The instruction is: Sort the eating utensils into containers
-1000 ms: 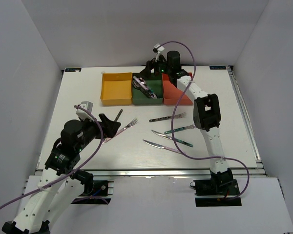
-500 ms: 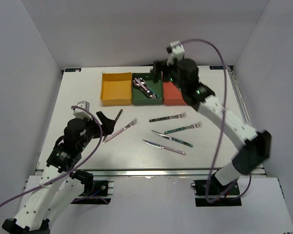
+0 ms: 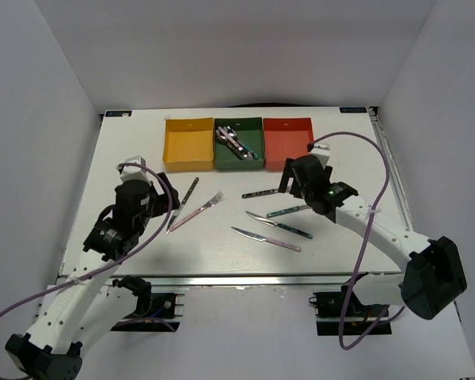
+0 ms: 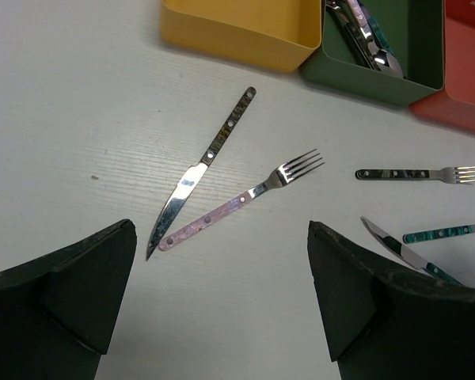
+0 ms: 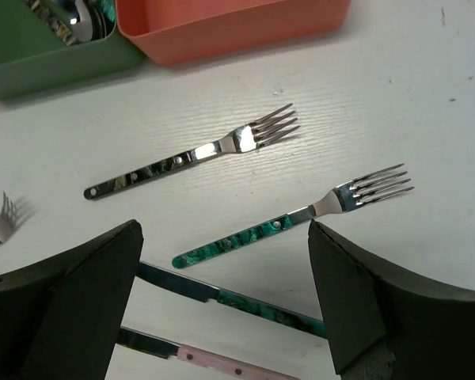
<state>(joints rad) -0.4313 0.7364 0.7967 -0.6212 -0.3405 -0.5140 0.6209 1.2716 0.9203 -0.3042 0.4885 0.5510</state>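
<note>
Nearest the arm bases, the left pincer (image 4: 220,237) hangs above the left part of the white surface (image 3: 127,158) with its two dark fingers spread wide and nothing between them. Just beyond it lie a dark-handled knife (image 4: 206,162) and a pink-handled fork (image 4: 237,202), set in a narrow V with the knife's tip and the fork's handle end just beside each other and the tines pointing toward the far right. Toward the middle of the surface the pink-handled knife (image 3: 265,237) lies closest to the near edge, and a teal-handled knife (image 3: 279,225) lies just beyond it at much the same slant. The right pincer (image 5: 223,229) hovers over the right-centre, its fingers also wide apart and gripping nothing. The teal-handled fork (image 5: 289,222) lies flat on the surface below it, tines to the right. A little farther away lies the dark-handled fork (image 5: 186,158), roughly parallel to it. Along the far side three bins stand in a row with their walls touching: the yellow-orange bin (image 3: 188,142) on the left, the dark green bin (image 3: 253,164) in the middle, and the red-orange bin (image 3: 287,146) on the right. Several spoons (image 3: 231,141) with patterned handles lie piled together in the dark green bin.
</note>
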